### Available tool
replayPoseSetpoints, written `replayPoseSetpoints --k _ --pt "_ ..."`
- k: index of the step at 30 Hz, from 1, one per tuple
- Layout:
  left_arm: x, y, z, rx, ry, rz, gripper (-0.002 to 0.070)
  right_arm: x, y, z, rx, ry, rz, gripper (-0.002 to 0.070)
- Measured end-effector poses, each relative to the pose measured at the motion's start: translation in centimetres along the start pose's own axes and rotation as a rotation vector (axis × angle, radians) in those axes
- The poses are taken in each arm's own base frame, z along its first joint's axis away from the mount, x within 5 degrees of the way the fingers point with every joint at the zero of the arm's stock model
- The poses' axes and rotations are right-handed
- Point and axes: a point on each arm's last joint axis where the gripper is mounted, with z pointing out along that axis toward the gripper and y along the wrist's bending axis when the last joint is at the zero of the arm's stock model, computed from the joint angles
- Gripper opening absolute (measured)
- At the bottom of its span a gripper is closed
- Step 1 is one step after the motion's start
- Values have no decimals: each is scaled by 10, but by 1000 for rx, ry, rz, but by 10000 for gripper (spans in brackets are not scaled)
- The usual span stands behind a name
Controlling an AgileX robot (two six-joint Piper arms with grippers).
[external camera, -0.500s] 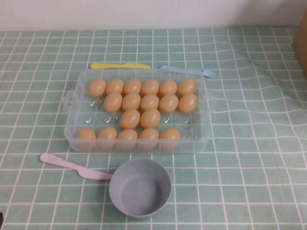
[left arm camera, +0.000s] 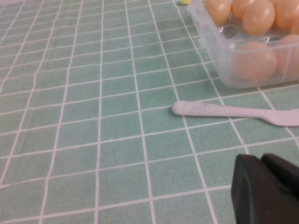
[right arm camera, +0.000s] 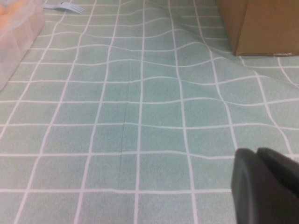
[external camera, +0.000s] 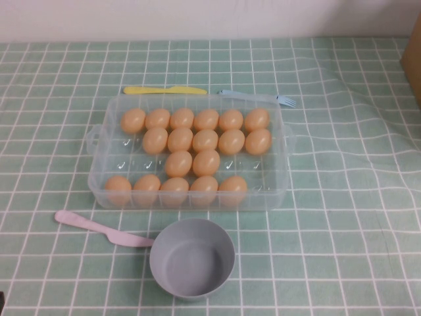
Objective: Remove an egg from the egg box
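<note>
The clear plastic egg box (external camera: 99,161) stands mid-table with several pale orange eggs (external camera: 178,163) in its hollows. Neither arm shows in the high view. In the left wrist view my left gripper (left arm camera: 259,161) is shut and empty, low over the cloth, well short of the egg box corner (left arm camera: 219,60) and the nearest egg (left arm camera: 254,60). My right gripper (right arm camera: 256,154) is also shut on nothing, over bare cloth to the right of the egg box edge (right arm camera: 18,32).
A grey-blue bowl (external camera: 192,263) sits in front of the box, with a pink knife (external camera: 99,228) (left arm camera: 233,112) to its left. A yellow knife (external camera: 164,90) and a blue fork (external camera: 263,97) (right arm camera: 65,7) lie behind the box. A cardboard box (external camera: 414,59) (right arm camera: 261,23) stands far right.
</note>
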Motion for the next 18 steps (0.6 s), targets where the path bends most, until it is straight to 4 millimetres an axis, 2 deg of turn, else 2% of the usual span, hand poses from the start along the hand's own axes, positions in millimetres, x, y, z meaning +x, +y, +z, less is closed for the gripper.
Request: replayPoseSetpoints --k 8,18 --pt "-1 0 0 -2 -16 0 -4 0 0 0 0 -1 0 -17" --pt "-6 0 0 8 -67 -83 -4 0 0 0 0 -4 0 -17"
